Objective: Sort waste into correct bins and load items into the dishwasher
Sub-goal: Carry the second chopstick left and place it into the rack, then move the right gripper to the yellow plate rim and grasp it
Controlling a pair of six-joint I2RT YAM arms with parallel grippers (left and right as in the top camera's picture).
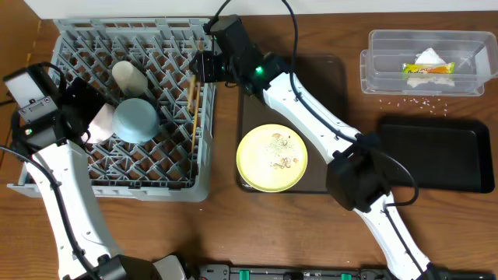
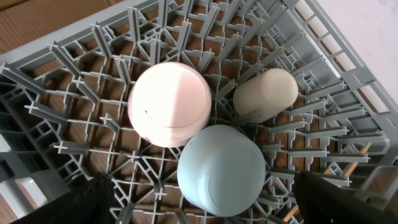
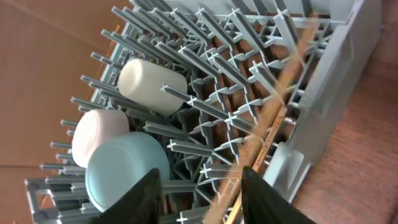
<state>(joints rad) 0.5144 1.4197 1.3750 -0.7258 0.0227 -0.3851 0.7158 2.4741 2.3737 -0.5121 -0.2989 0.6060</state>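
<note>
The grey dishwasher rack (image 1: pixel 167 187) holds a white cup (image 1: pixel 129 76) on its side, a light blue bowl (image 1: pixel 137 120) upside down and a white bowl (image 1: pixel 101 123) beside it. Wooden chopsticks (image 1: pixel 191 97) lie in the rack near its right wall. My right gripper (image 1: pixel 204 67) is open above them; in the right wrist view (image 3: pixel 205 202) the chopsticks (image 3: pixel 273 118) look blurred between the fingers. My left gripper (image 1: pixel 85 113) is open and empty over the bowls (image 2: pixel 208 202). The pale yellow plate (image 1: pixel 272 158) holds crumbs. The clear tub (image 1: pixel 373 74) holds the napkin (image 1: pixel 429 57) and wrapper (image 1: pixel 428 70).
The plate sits on a brown tray (image 1: pixel 327 70) right of the rack. A black tray (image 1: pixel 440 155) lies at the right, below the tub. Pale crumbs (image 1: pixel 412 99) are scattered on the table between them. My right arm stretches across the brown tray.
</note>
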